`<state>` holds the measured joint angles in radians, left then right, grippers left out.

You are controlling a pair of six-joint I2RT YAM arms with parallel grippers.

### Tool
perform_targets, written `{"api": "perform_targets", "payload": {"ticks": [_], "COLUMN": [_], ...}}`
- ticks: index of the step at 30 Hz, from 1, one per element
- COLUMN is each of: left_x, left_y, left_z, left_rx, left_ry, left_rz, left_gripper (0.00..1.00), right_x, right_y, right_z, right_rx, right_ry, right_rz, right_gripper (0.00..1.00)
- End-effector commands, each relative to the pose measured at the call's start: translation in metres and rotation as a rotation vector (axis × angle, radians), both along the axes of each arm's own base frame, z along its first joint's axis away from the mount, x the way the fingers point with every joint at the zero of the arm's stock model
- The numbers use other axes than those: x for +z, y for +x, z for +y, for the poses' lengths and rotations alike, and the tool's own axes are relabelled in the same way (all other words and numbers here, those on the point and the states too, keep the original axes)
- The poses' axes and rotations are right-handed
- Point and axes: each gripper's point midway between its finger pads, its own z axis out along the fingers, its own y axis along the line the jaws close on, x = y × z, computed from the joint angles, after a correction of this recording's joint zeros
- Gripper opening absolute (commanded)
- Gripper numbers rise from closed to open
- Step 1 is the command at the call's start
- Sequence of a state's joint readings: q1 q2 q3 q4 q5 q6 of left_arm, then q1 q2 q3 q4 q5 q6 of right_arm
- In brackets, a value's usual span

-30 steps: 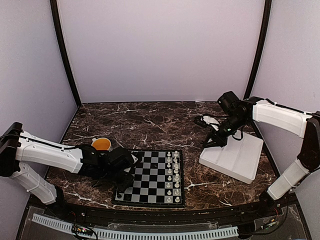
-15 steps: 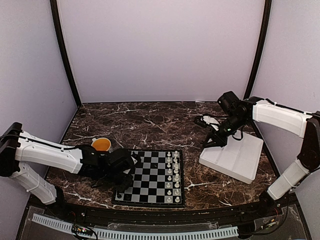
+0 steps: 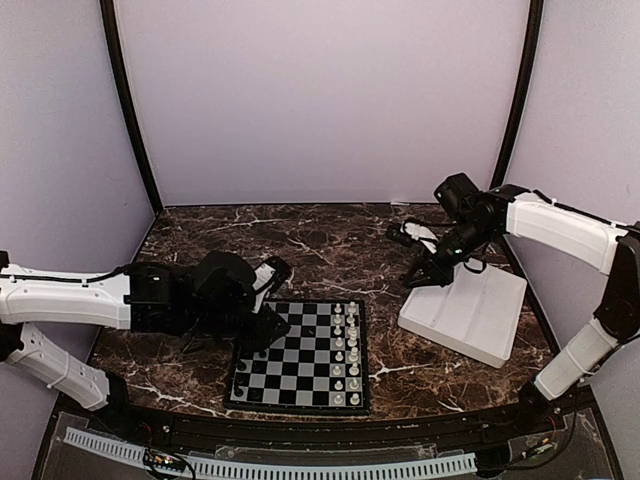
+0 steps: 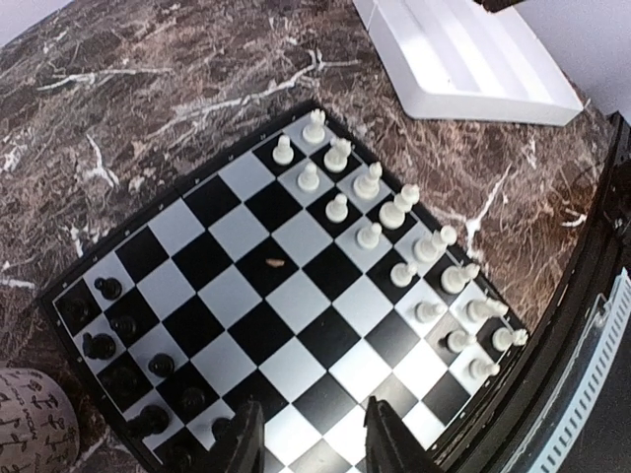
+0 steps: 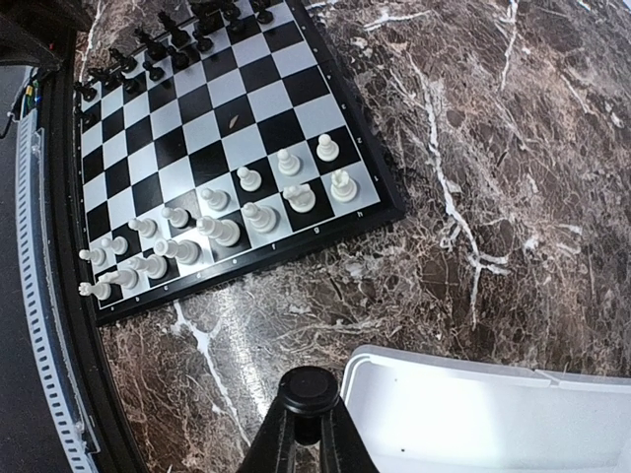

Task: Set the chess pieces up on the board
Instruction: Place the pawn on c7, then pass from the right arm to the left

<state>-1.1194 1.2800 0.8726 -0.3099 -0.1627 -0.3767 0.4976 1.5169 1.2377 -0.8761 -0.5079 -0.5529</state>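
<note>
The board [image 3: 300,372] lies at the front middle of the table. Several black chess pieces [image 4: 100,345] stand along its left edge, and white pieces [image 4: 398,208] fill its two right columns. My left gripper [image 4: 314,436] hovers above the board's near left part [image 3: 258,328], open, with only bare squares between its fingers. My right gripper [image 5: 314,434] is shut on a black chess piece [image 5: 312,391]. It holds the piece above the marble by the left rim of the white tray [image 3: 418,278], well right of the board.
The white tray [image 3: 475,318] sits tilted at the right. A patterned mug [image 4: 28,419] stands just off the board's left corner, hidden under my left arm in the top view. A small brown speck [image 4: 274,263] lies on a middle square.
My left gripper has opened and lifted from the board's near left corner, the arm swinging up and over the mug. My right gripper has crept slightly up and left, still holding its piece.
</note>
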Motion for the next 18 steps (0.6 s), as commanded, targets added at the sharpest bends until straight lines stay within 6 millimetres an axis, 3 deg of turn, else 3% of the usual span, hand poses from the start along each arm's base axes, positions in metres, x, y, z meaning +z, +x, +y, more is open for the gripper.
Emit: {"api": "perform_targets", "payload": {"ticks": [1, 8, 9, 11, 18], "left_x": [0.049, 0.071, 0.081, 0.081, 0.086], "left_y": [0.030, 0.054, 0.063, 0.070, 0.074], "left_z": [-0.036, -0.101, -0.105, -0.112, -0.135], "left_rx": [0.057, -0.011, 0.001, -0.013, -0.089], "left_ry": [-0.181, -0.456, -0.525, -0.591, -0.707], "left_rz": [-0.091, 0.091, 0.105, 0.153, 0.263], "left_gripper": [0.39, 0.40, 0.40, 0.40, 0.41], "right_x": [0.022, 0.031, 0.032, 0.032, 0.032], "right_y": [0.000, -0.006, -0.007, -0.011, -0.016], "right_z": [0.022, 0.048, 0.050, 0.057, 0.070], "right_rx": [0.068, 0.150, 0.158, 0.176, 0.207], "right_ry": [0.040, 0.013, 0.008, -0.003, -0.038], "right_rz": [-0.037, -0.064, -0.068, -0.077, -0.123], "right_gripper": [0.09, 0.09, 0.09, 0.09, 0.09]}}
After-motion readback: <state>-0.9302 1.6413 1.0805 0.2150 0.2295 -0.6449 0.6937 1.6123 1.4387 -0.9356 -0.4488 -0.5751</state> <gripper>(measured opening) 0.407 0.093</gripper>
